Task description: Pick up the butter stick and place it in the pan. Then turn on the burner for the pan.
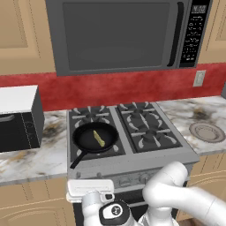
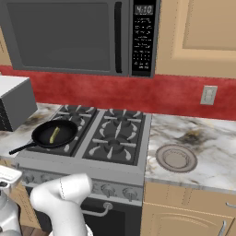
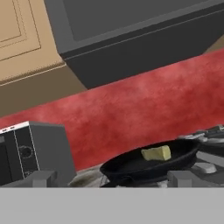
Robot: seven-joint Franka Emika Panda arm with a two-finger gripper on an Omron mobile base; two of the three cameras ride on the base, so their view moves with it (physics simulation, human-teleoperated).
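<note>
The butter stick (image 1: 99,138), a small pale yellow bar, lies inside the black pan (image 1: 84,140). The pan sits on the front left burner (image 1: 116,149) of the stove, its long handle pointing toward the stove's front left corner. The right base view shows the butter stick (image 2: 54,134) in the pan (image 2: 67,131) as well. My gripper (image 3: 111,179) hangs low in front of the stove, above counter height, and faces the pan (image 3: 131,168) from the front. Its fingertips (image 3: 41,178) stand wide apart and open, with nothing between them. The butter stick (image 3: 156,153) rests well beyond them.
A row of knobs (image 2: 108,189) runs along the stove's front panel. A black and white countertop oven (image 1: 17,119) stands left of the stove. A flat grey plate (image 2: 176,157) lies on the right counter. A microwave (image 1: 123,35) hangs above the stove.
</note>
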